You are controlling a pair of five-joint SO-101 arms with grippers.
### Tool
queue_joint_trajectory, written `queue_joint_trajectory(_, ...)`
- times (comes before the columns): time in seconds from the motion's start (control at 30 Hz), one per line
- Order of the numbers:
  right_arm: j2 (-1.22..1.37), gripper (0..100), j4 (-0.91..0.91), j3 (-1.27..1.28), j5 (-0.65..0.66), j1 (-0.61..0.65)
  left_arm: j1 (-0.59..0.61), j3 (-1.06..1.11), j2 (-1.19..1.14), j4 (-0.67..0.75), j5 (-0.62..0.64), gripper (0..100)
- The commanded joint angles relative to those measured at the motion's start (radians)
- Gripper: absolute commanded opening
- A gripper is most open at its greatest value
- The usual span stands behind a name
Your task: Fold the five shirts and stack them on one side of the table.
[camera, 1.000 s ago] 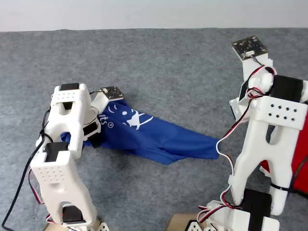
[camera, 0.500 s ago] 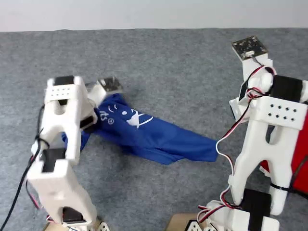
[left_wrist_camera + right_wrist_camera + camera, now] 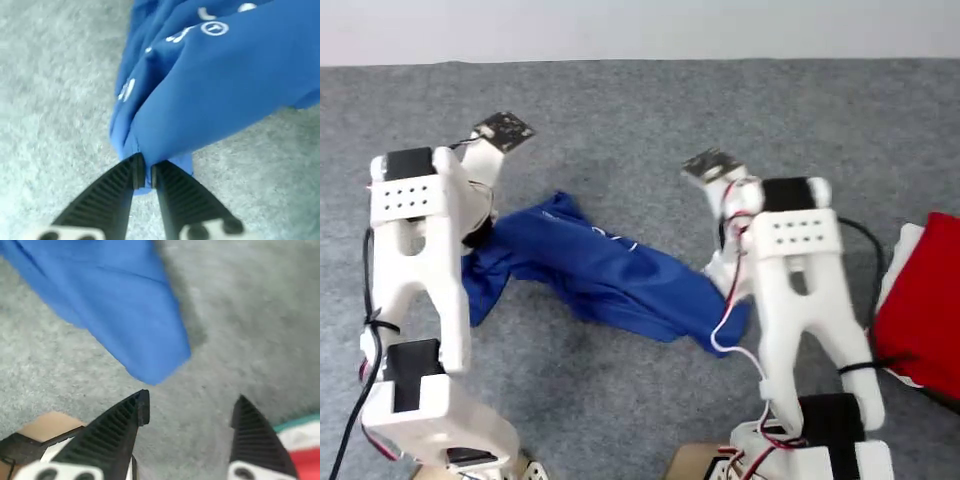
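Lying bunched across the middle of the grey table (image 3: 670, 120), blue shirt (image 3: 605, 272) has its left end pinched thinly in left gripper (image 3: 143, 167), right gripper (image 3: 193, 405) spread wide just off the right tip, so the pinch may slip, or the right jaws may close on bare table, missing cloth.

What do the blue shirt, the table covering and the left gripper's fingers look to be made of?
Blue shirt: thin, smooth fabric, matte; it drapes in soft folds. Fibre unclear.
Table covering: grey felt or short carpet, judging by its fuzzy, mottled surface.
Left gripper, fingers: rigid black plastic, matte, with ribbed inner faces.
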State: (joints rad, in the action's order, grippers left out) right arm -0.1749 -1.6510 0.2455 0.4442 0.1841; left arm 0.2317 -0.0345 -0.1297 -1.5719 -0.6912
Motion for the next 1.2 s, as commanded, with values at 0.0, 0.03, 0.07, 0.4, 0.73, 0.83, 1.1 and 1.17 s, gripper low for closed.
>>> queue_joint_trajectory(0.0,-0.041,28.8,0.062,0.084,0.018,0.071,0.026,-0.022,0.028,0.020,0.017,0)
queue_joint_trajectory(0.03,-0.041,28.6,0.084,0.123,0.029,0.091,0.026,-0.022,0.009,0.021,0.017,0)
queue_joint_trajectory(0.07,-0.041,28.1,0.105,0.157,0.035,0.110,0.031,-0.022,-0.012,0.021,0.017,0)
queue_joint_trajectory(0.4,-0.041,27.0,0.263,0.367,0.031,0.226,0.034,-0.025,-0.078,0.020,0.018,0)
queue_joint_trajectory(0.73,0.074,27.0,0.444,0.448,0.038,0.213,0.031,-0.022,-0.084,0.020,0.018,0)
queue_joint_trajectory(0.83,0.177,24.1,0.484,0.428,0.038,0.208,0.035,-0.022,-0.084,0.021,0.018,0)
queue_joint_trajectory(1.1,0.266,0.7,0.483,0.333,0.035,0.208,0.037,-0.025,-0.078,0.017,0.018,0)
queue_joint_trajectory(1.17,0.232,1.3,0.463,0.333,0.037,0.206,0.035,-0.033,-0.078,-0.009,0.018,0)
